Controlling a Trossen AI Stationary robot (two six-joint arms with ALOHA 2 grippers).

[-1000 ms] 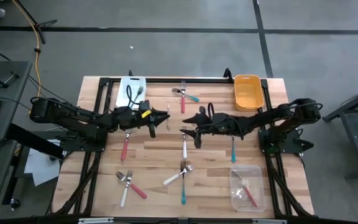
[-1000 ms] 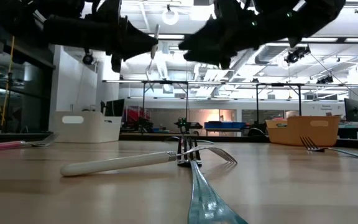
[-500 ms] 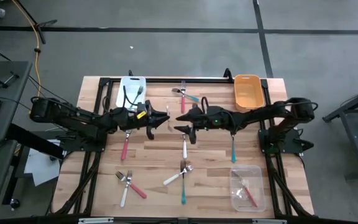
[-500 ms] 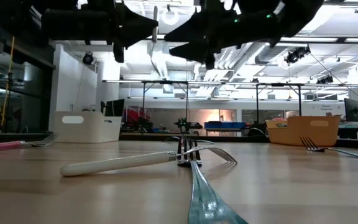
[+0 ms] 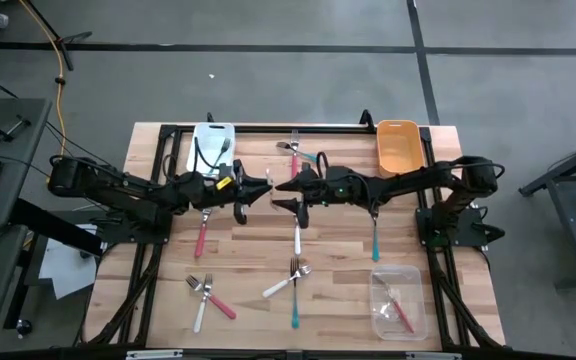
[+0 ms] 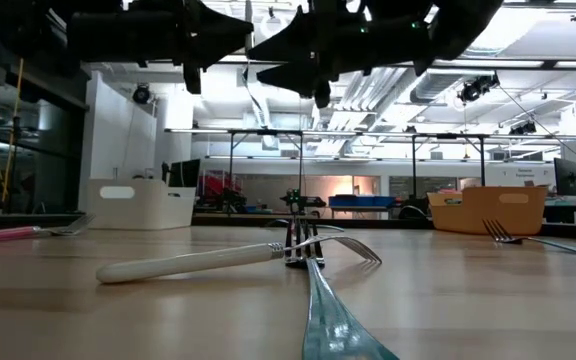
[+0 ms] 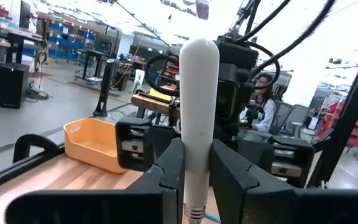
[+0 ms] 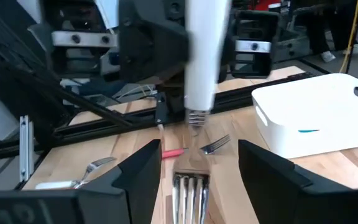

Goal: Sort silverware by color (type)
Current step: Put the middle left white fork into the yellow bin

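Observation:
My left gripper [image 5: 264, 190] [image 7: 196, 168] is shut on a white-handled fork [image 5: 271, 196] [image 8: 199, 68], high above the table's middle. My right gripper [image 5: 286, 195] [image 8: 191, 180] is open just to the right of it. Its fingers stand on either side of the fork's metal tines [image 8: 190, 190] without touching them. In the low view both grippers [image 6: 238, 30] [image 6: 268, 60] meet tip to tip near the picture's top. Other red, teal and white forks lie flat on the table, among them a white fork [image 5: 296, 236], a red fork [image 5: 201, 238] and a teal fork [image 5: 374, 242]. My left gripper pinches the fork's white handle [image 7: 197, 134] between its two fingers, low on the handle just above the metal neck. The fingers come level from the table's left and lie across the handle. The fork is lifted clear, and its rounded free end [image 7: 199, 53] sticks out past the fingers.
A white bin [image 5: 211, 148] stands at the far left, an orange bin [image 5: 399, 147] at the far right, and a clear bin [image 5: 397, 300] holding a red fork at the near right. Crossed forks [image 5: 294, 282] and a pair of forks [image 5: 206, 296] lie near the near edge. Two forks [image 5: 298, 150] lie at the far edge.
My right gripper has moved toward the table's left and slightly toward the far edge, closing on the left gripper and the held fork, and it has stayed open. In the low view both grippers have risen a little. The forks on the table have not moved.

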